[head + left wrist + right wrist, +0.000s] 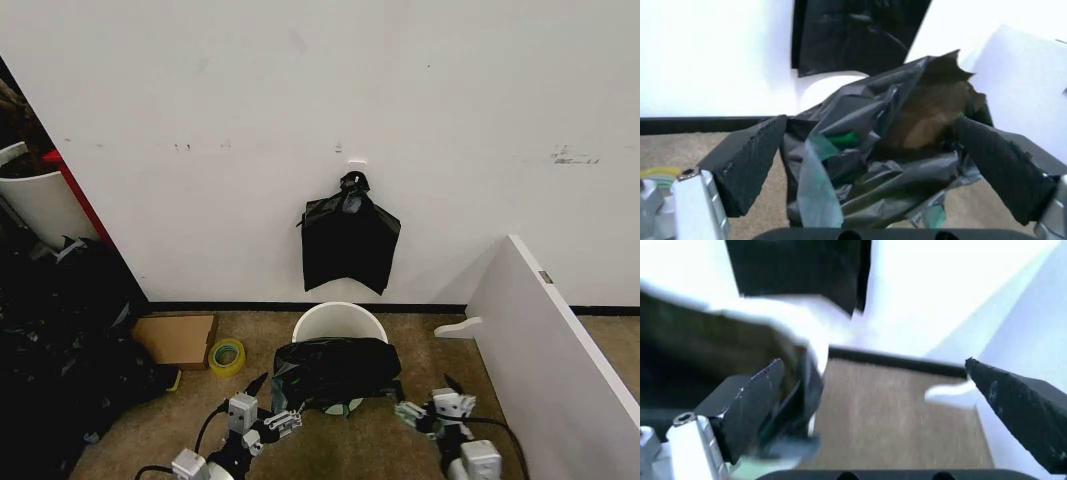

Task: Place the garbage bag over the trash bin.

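My left gripper (870, 165) has its jaws spread wide around the crumpled garbage bag (335, 368), which lies draped over the near rim of the one trash bin (338, 321). My right gripper (907, 405) is also spread, empty, beside the bin. From the head camera I count a second black bag (348, 243) hanging on the wall.

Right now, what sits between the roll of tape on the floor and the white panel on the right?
In the head view, the trash bin with the garbage bag draped over its near side.
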{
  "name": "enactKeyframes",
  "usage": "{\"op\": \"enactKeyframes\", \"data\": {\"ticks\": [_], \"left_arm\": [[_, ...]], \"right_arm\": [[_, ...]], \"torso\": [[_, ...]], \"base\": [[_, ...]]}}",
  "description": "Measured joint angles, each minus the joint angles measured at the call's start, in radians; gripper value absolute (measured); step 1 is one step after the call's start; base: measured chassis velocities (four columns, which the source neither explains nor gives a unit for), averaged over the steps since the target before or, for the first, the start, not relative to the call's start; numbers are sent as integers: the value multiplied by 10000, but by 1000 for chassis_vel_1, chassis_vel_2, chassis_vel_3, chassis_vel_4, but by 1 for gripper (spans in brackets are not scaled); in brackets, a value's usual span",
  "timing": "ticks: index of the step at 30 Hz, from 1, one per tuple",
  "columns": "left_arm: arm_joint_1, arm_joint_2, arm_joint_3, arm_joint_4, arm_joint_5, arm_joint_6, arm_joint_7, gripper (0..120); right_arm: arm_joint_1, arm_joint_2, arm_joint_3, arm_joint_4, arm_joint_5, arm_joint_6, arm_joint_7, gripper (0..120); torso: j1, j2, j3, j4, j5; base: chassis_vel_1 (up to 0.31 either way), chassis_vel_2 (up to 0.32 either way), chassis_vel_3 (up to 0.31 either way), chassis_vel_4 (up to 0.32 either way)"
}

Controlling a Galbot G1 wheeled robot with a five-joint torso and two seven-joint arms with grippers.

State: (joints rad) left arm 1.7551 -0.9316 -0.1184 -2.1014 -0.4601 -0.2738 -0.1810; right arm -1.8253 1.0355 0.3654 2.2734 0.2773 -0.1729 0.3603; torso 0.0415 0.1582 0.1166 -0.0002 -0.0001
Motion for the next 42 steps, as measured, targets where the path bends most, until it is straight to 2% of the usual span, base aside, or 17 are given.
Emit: {"op": "enactKeyframes", "data": {"ticks": [3, 5, 6, 8, 10, 13, 14, 17, 20, 21, 23, 27, 28, 29, 31, 37, 42], "left_arm": [[276, -517, -212, 174, 159, -517, 72, 99], [457, -877, -483, 193, 3, -722, 96, 99], [457, -877, -483, 193, 3, -722, 96, 99], [685, -1356, -877, 164, -147, -895, 122, 99], [898, -1580, -1079, 102, -174, -1021, 158, 99], [1130, -1774, -1233, 103, -104, -1244, 173, 99], [1130, -1774, -1233, 103, -104, -1244, 173, 99], [1242, -2066, -1356, 227, 22, -1479, 134, 99], [1269, -2311, -1428, 348, 330, -1708, 103, 99], [1269, -2311, -1428, 348, 330, -1708, 103, 99], [1283, -2558, -1481, 416, 649, -1910, 91, 99], [1330, -2874, -1523, 475, 915, -2065, 83, 99], [1330, -2874, -1523, 475, 915, -2065, 83, 99], [1356, -2948, -1517, 517, 1101, -2144, 86, 99], [1412, -2962, -1464, 564, 1218, -2223, 104, 99], [1557, -2944, -1465, 632, 1229, -2325, 125, 100], [1498, -2937, -1562, 551, 998, -2234, 125, 100]], "right_arm": [[629, -635, 779, 219, 1382, -634, -440, 100], [1335, -1254, 1371, 215, 2966, -1754, -835, 100], [1335, -1254, 1371, 215, 2966, -1754, -835, 100], [2470, -2026, 1748, -262, 4747, -3015, -1289, 100], [3365, -2589, 1821, -826, 5921, -3856, -1791, 100], [4826, -3118, 1432, -1718, 7109, -4863, -2482, 100], [4826, -3118, 1432, -1718, 7109, -4863, -2482, 100], [6779, -3368, 129, -2695, 7423, -5444, -3156, 100], [8102, -3383, -1080, -3413, 7437, -5621, -3666, 100], [8102, -3383, -1080, -3413, 7437, -5621, -3666, 100], [9324, -3256, -2379, -4191, 7121, -5625, -4069, 100], [11270, -2766, -4481, -5734, 6152, -5678, -4701, 100], [11270, -2766, -4481, -5734, 6152, -5678, -4701, 100], [11996, -2520, -5263, -6608, 5843, -5662, -5080, 100], [12675, -2354, -6012, -7495, 5780, -5654, -5501, 100], [13334, -1881, -6407, -8477, 6213, -5640, -6067, 100], [13695, -1125, -6732, -9573, 5524, -5624, -6543, 100]], "torso": [[0, 0, 0, 0, 6], [0, 0, 1, -1, 4], [0, 0, 1, -1, 4], [1, 0, 1, 3, 6], [1, 0, 1, 3, 7], [0, -1, 1, -2, 6], [0, -1, 1, -2, 6], [1, 0, 2, 1, 3], [1, -1, 2, 6, 2], [1, -1, 2, 6, 2], [2, -1, 2, 0, -1], [2, -1, 2, 2, -1], [2, -1, 2, 2, -1], [2, -1, 3, 5, 2], [3, -1, 3, 3, 0], [2, -1, 0, -2, -4], [2, -2, 1, 0, 2]], "base": [[0, 0, 0, 0], [0, 0, 0, 0], [0, 0, 0, 0], [0, 0, 0, 0], [0, 0, 0, 0], [0, 0, 0, 0], [0, 0, 0, 0], [0, 0, 0, 0], [0, 0, 0, 0], [0, 0, 0, 0], [0, 0, 0, 0], [0, 0, 0, 0], [0, 0, 0, 0], [0, 0, 0, 0], [0, 0, 0, 0], [0, 0, 0, 0], [0, 0, 0, 0]]}}
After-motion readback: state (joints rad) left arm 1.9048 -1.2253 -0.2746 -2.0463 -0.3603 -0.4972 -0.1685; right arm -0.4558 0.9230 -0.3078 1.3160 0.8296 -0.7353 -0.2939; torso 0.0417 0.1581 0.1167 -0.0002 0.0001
